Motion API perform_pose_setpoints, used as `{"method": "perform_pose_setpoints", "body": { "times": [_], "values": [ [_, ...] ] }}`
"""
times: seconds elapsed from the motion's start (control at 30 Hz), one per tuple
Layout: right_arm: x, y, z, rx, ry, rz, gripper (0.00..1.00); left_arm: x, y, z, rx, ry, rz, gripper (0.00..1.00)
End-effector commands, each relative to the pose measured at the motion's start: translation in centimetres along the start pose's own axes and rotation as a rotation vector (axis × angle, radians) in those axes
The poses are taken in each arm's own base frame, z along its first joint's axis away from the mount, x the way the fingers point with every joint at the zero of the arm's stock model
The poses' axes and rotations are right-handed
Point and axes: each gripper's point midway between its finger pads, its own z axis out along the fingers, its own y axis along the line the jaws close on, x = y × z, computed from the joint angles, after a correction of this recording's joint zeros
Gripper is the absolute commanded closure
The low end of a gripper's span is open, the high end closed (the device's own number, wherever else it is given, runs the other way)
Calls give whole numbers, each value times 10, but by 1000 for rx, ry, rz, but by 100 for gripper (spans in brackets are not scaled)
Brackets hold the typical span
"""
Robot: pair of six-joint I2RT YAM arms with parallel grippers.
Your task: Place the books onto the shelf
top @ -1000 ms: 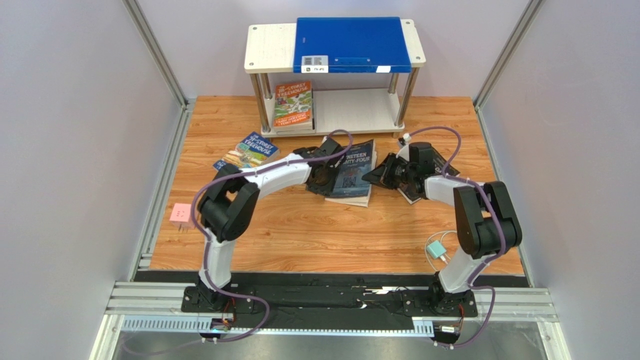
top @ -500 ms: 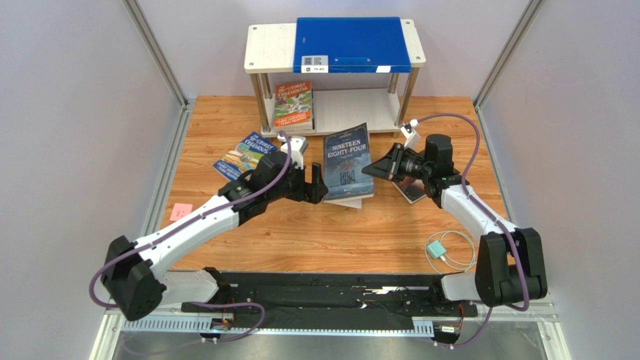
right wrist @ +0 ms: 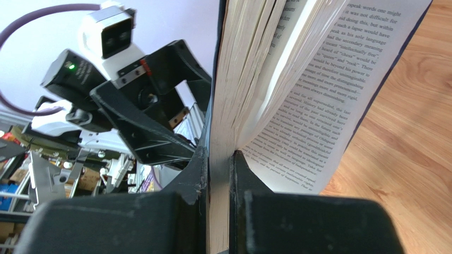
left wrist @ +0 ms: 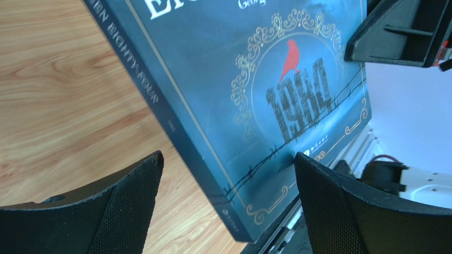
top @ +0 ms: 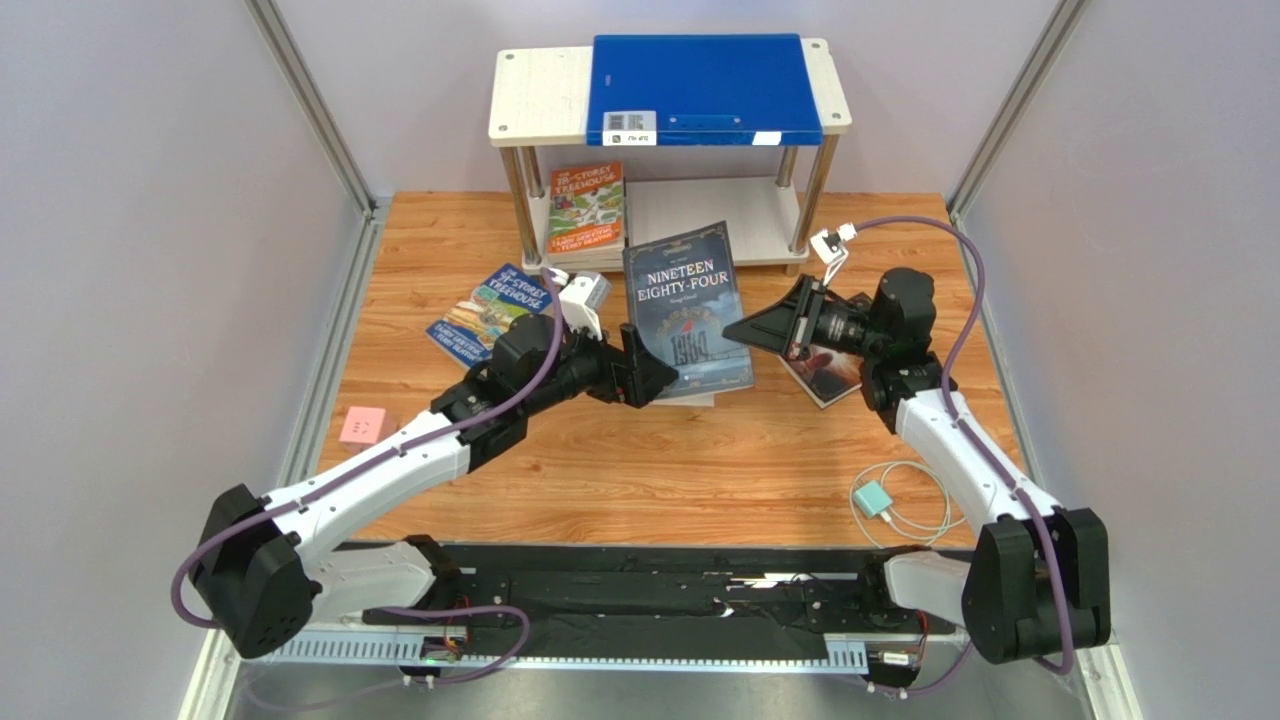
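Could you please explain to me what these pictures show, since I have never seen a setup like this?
These are two robot arms bolted to the near edge of a wooden table. The wide picture looks down from above and behind them. The two close-ups come from a camera on each wrist. Each arm ends in a two-finger end effector.

The right end effector is shut on the page edge of a dark book, Nineteen Eighty-Four, and holds it up, with some pages hanging loose. The left end effector stands open at the book's lower edge and is not gripping it.

At the back stands a small white shelf with a blue folder on top and an orange Treehouse book on its lower board. A blue Treehouse book and another book lie on the table.
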Motion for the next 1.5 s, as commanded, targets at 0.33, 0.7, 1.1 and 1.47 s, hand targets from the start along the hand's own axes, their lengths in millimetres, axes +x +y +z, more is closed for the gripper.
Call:
{"method": "perform_pose_setpoints", "body": {
  "times": [0.33,0.7,1.1,1.47],
  "values": [
    [-1,9,-10,113,-11,-140,64,-55,-51,5,196,-149,12,100],
    [2,-5,-19,186,-113,-111,0,-83,-74,-14,248,-202,24,100],
    [29,-23,-15,116,-102,-43,0,-117,-122,-33,427,-245,37,100],
    [16,22,-17,-96,-176,-44,0,-134,-139,-29,495,-267,25,100]
  ]
}}
